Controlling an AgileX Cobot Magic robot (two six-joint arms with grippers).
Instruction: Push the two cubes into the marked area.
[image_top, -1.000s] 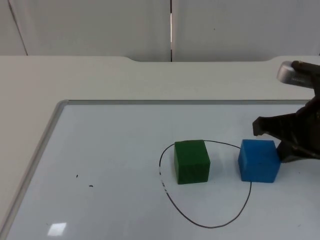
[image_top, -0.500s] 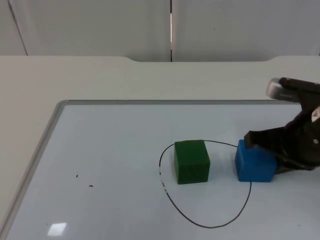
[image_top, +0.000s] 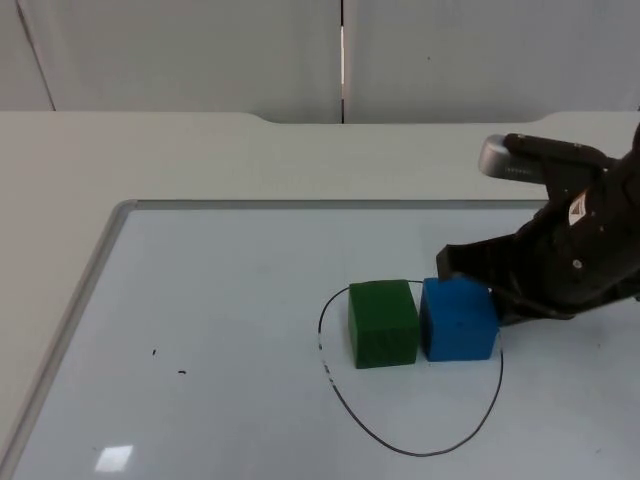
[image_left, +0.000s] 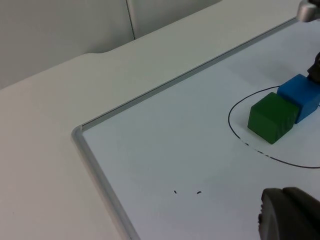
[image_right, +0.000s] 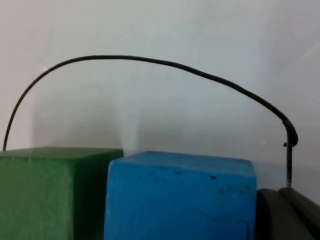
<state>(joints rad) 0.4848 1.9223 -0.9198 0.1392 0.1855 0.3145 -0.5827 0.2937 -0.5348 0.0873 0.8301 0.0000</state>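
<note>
— Where are the cubes?
— Blue cube (image_top: 458, 319) touches the green cube (image_top: 383, 323), both inside the drawn loop (image_top: 400, 440).
— Your grippers?
— My right gripper (image_top: 470, 275) presses the blue one; fingers shut. Left gripper (image_left: 290, 215) waits.

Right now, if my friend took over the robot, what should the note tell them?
Right claw: pressed behind the blue cube, pushing it.
Left claw: waits off to the side, above the whiteboard.
Green cube: inside the drawn loop.
Blue cube: also inside, right next to the green one.
Done: both cubes look in.
Left: probably just back the right claw away.
</note>
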